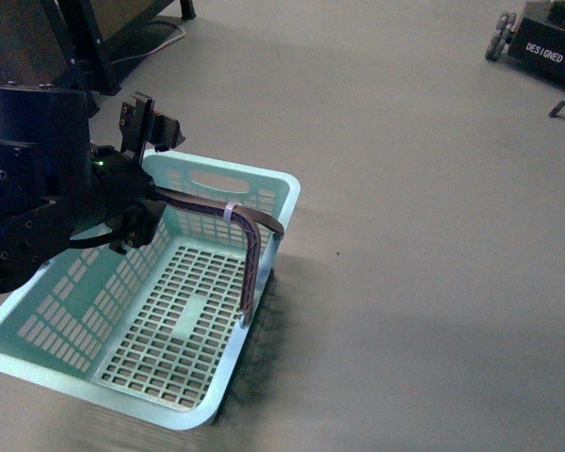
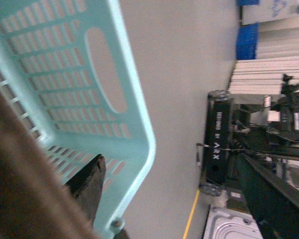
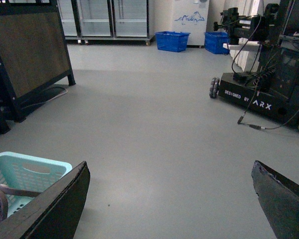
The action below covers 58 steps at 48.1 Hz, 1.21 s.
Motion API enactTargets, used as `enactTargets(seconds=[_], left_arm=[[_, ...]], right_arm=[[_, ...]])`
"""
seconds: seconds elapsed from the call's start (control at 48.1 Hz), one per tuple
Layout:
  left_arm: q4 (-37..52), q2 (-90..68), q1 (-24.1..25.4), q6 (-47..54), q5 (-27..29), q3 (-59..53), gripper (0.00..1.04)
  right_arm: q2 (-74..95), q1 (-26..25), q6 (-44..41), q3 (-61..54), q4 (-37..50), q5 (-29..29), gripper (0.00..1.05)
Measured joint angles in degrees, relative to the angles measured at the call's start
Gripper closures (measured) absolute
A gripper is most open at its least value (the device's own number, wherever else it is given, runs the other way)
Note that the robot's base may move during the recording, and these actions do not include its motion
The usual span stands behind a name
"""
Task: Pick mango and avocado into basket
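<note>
A pale teal basket (image 1: 264,193) stands on a grey floor (image 1: 414,245), filling the lower left of the front view. Its long axis runs from the lower left corner up toward the middle of the frame, and the short end wall with a hand slot faces away from the camera. The brown handles (image 1: 202,202), joined by a white tie (image 1: 229,209), stretch across the upper part of the basket. The left gripper (image 1: 146,202), at the left edge, has its fingers (image 2: 89,184) spread apart beside the handles. The right gripper (image 3: 169,168) hangs over bare floor, its fingers spread wide, with the basket at the lower left of its view.
</note>
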<state>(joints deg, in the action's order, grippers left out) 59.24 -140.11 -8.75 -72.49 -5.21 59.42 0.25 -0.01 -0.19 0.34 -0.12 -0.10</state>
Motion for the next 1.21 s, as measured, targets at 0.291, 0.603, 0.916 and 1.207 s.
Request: enactTargets(seconds=[0.291, 0.603, 0.916, 1.207], left_arm=[[18.18, 3.61, 2.56, -6.23, -3.17, -5.09, 0.77], [-14.14, 37.73, 3.91, -1.46, 7.69, -16.59, 0.99], [-41.51, 77.18, 2.93, -7.50, 8.41, -22.12, 0.99], [-51.10, 88.80, 3.13, -6.69, 9.38, -22.84, 0.99]], right_arm=[[0.00, 0.00, 0.00, 0.00, 0.00, 0.02, 0.08], [0.00, 0.00, 0.00, -0.02, 0.00, 0.02, 0.08], [0.00, 0.02, 0.00, -0.02, 0.00, 0.02, 0.08], [0.00, 0.02, 0.00, -0.02, 0.00, 0.02, 0.08]])
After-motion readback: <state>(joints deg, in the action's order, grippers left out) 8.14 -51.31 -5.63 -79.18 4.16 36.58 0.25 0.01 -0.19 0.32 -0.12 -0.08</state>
